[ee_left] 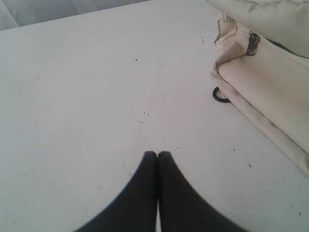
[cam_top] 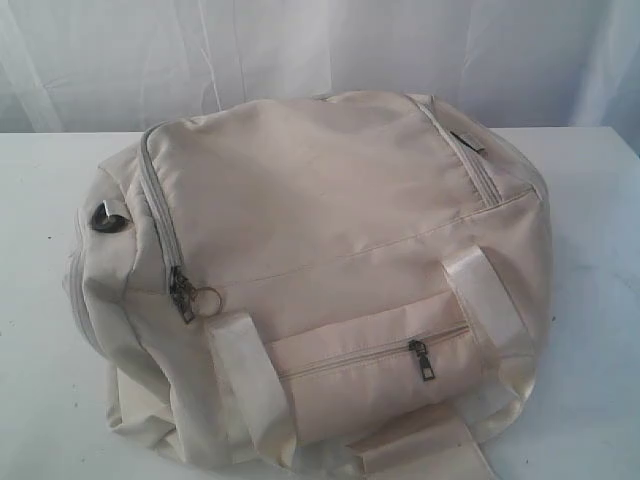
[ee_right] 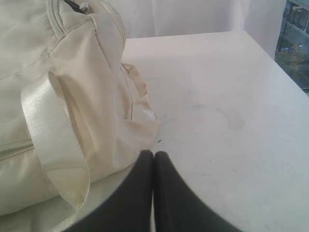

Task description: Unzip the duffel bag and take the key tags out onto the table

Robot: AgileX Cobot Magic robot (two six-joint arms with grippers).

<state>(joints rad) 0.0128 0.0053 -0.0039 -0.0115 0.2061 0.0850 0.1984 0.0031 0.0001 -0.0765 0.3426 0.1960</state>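
Duffel bag (cam_top: 330, 260) lay on its side on the white counter (cam_top: 40, 200), filling most of the exterior view, with its cream fabric puffed and lightly creased. The main zip (cam_top: 158, 205) ran along the bag's left end and appeared closed, and its metal pulls (cam_top: 183, 292) sat together at the lower end of the track with a small metal ring (cam_top: 208, 300) hanging from them. The front pocket (cam_top: 365, 360) faced the camera, zipped across, with the pocket pull (cam_top: 422, 360) near its right end. Two satin straps (cam_top: 245, 375) crossed the bag on either side of the pocket. A black D-ring (cam_top: 108, 220) showed at the bag's left end. A white curtain (cam_top: 300, 50) hung behind the counter. The left gripper (ee_left: 157, 153) was closed, fingertips pressed together and holding nothing; it hung over bare, slightly speckled counter, apart from the bag's end. The right gripper (ee_right: 153, 153) was likewise closed and empty, its tips just beside the bag's lower edge near one strap; whether it touched the fabric could not be told.
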